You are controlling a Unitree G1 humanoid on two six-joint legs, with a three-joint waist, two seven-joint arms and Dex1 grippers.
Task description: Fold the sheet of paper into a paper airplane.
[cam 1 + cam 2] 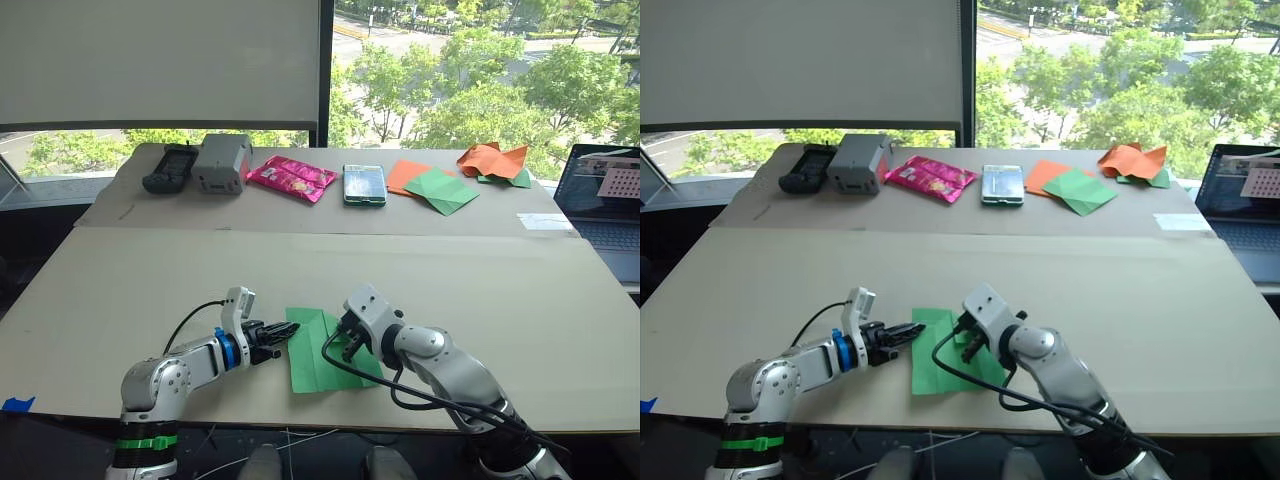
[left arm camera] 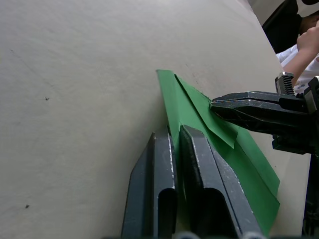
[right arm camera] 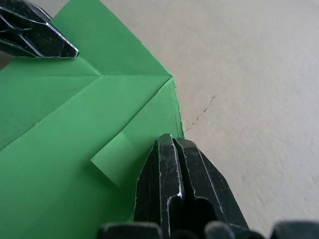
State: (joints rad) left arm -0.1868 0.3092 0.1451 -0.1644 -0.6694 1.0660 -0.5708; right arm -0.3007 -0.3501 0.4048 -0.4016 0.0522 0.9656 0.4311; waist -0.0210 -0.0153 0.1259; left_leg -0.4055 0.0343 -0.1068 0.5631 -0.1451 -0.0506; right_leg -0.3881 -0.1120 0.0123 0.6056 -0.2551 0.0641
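Note:
The sheet of paper [image 1: 310, 366], bright green and partly folded with a turned-in far right corner and crease lines [image 3: 60, 124], lies flat near the table's front edge. My left gripper [image 1: 290, 332] is at its left edge. In the left wrist view its fingers [image 2: 192, 149] are shut, with the paper's edge running into the thin gap between them. My right gripper [image 1: 349, 343] is shut, with its tip [image 3: 172, 138] resting on the paper's right edge beside a small folded flap. The two tips are close together over the paper.
The raised back board carries a black device [image 1: 170, 168], a grey box [image 1: 222, 162], a pink packet [image 1: 292, 177], a phone-like packet [image 1: 364, 184], an orange sheet [image 1: 403, 173], a darker green square [image 1: 442, 190] and crumpled orange paper [image 1: 492, 158]. A laptop [image 1: 605, 205] stands at the right. A person's hand [image 2: 309, 40] shows beyond the table.

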